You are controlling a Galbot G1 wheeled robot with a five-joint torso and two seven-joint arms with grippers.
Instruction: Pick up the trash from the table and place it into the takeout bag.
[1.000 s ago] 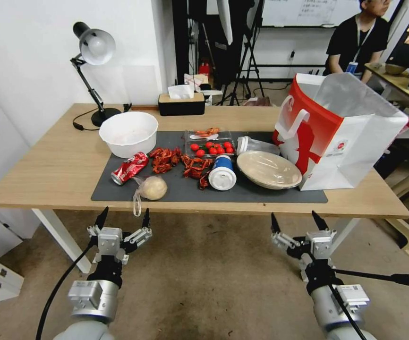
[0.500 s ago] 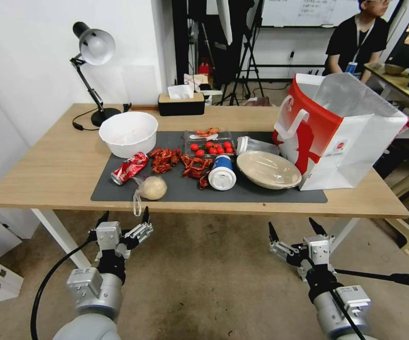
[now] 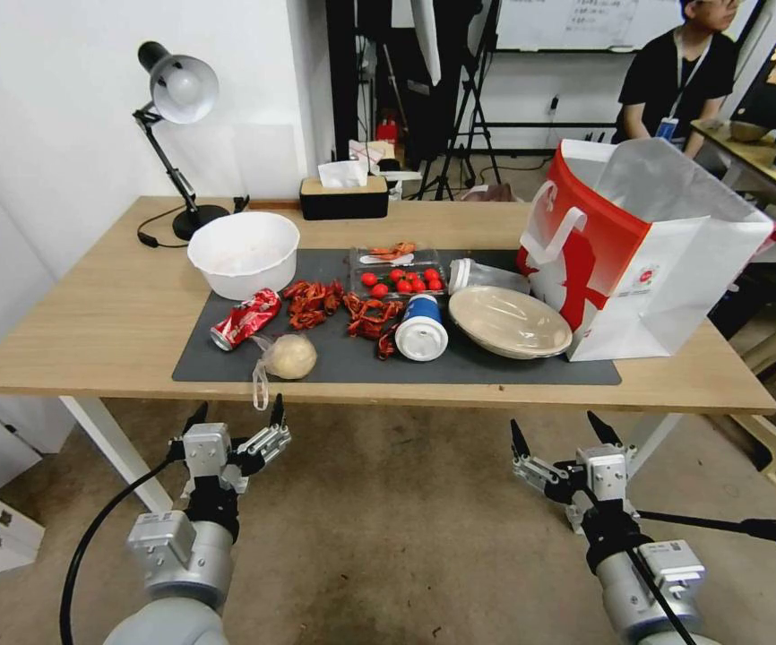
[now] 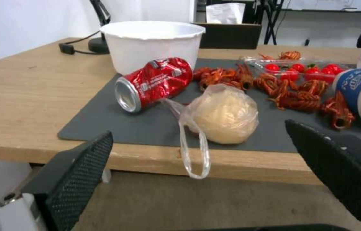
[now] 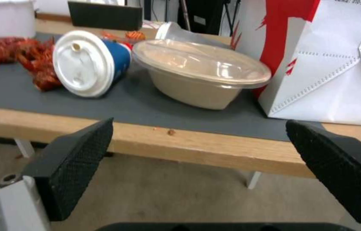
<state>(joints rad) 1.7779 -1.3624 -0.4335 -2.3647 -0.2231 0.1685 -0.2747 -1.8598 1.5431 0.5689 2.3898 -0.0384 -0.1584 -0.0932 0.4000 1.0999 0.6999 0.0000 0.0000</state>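
Takeout bag [image 3: 652, 269]: red-and-white paper, upright, mouth open, at table's [image 3: 92, 331] right end.
Beige lidded bowl [image 3: 509, 321]: touching bag's base.
Blue-and-white cup [image 3: 421, 328]: on its side, mid-mat.
Clear container [image 3: 487, 273]: behind bowl.
Crushed red can [image 3: 245, 318]: mat's left.
Bagged beige lump [image 3: 288, 356]: near front edge.

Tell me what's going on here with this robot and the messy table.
Nothing is being handled yet. The left gripper and right gripper both are held open just in front of the table's front edge. On the dark mat lie a crushed red soda can, a clear bag with a beige lump, a tipped blue-and-white paper cup and a lidded beige bowl. The takeout bag stands open beside the bowl.
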